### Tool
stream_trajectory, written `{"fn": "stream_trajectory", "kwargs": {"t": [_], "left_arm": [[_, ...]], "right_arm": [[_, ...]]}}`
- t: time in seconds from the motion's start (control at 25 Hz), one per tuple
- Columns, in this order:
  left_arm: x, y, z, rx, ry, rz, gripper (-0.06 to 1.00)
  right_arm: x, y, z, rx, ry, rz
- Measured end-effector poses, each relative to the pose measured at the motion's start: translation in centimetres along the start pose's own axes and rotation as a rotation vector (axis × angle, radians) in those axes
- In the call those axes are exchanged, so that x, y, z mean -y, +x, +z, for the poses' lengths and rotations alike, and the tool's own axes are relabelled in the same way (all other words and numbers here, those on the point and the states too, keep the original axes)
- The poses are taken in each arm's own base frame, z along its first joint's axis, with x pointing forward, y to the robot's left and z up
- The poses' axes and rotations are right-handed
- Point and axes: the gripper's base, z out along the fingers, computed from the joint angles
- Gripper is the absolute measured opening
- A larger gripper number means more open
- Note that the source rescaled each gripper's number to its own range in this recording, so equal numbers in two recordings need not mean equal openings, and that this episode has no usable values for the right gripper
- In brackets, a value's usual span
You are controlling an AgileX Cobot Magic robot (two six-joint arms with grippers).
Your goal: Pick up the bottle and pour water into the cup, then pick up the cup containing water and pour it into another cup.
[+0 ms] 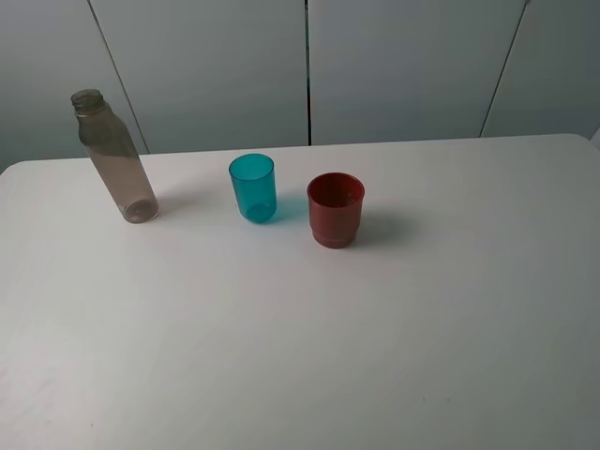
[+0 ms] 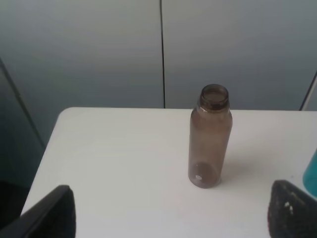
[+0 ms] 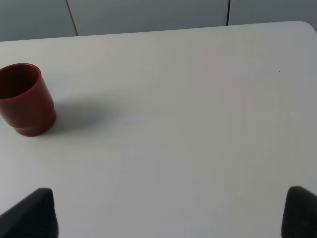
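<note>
The capless grey-brown bottle (image 1: 114, 159) stands upright on the table's left side; the left wrist view shows the bottle (image 2: 210, 137) ahead of my left gripper (image 2: 171, 213), whose fingers stand wide apart and empty. A teal cup (image 1: 253, 187) stands mid-table, and only an edge of the cup (image 2: 312, 173) shows in the left wrist view. Right of it stands the dark red cup (image 1: 335, 209). In the right wrist view the red cup (image 3: 26, 99) is well away from my right gripper (image 3: 171, 213), open with nothing between its fingers. Neither gripper appears in the exterior high view.
The white table (image 1: 375, 328) stretches wide in front of the three vessels. Grey wall panels (image 1: 309, 66) rise behind its far edge. The table's left edge (image 2: 47, 153) lies well to the left of the bottle.
</note>
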Motion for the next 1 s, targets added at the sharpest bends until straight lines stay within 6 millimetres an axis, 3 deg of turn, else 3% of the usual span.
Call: {"fn": "stream_trajectory", "kwargs": {"t": [0.2, 0.44, 0.52, 0.76, 1.0], "left_arm": [[-0.3, 4.5, -3.4, -0.036, -0.011, 0.009, 0.97], [-0.5, 11.1, -5.3, 0.019, -0.002, 0.018, 0.97], [-0.5, 12.4, -5.2, 0.031, 0.001, 0.023, 0.97], [-0.6, 14.9, -2.3, -0.085, 0.042, 0.062, 0.97], [-0.6, 14.9, -2.1, -0.077, 0.043, 0.052, 0.97]], "right_arm": [[0.0, 0.0, 0.0, 0.0, 0.0, 0.0], [0.0, 0.0, 0.0, 0.0, 0.0, 0.0], [0.0, 0.0, 0.0, 0.0, 0.0, 0.0], [0.0, 0.0, 0.0, 0.0, 0.0, 0.0], [0.0, 0.0, 0.0, 0.0, 0.0, 0.0]]}}
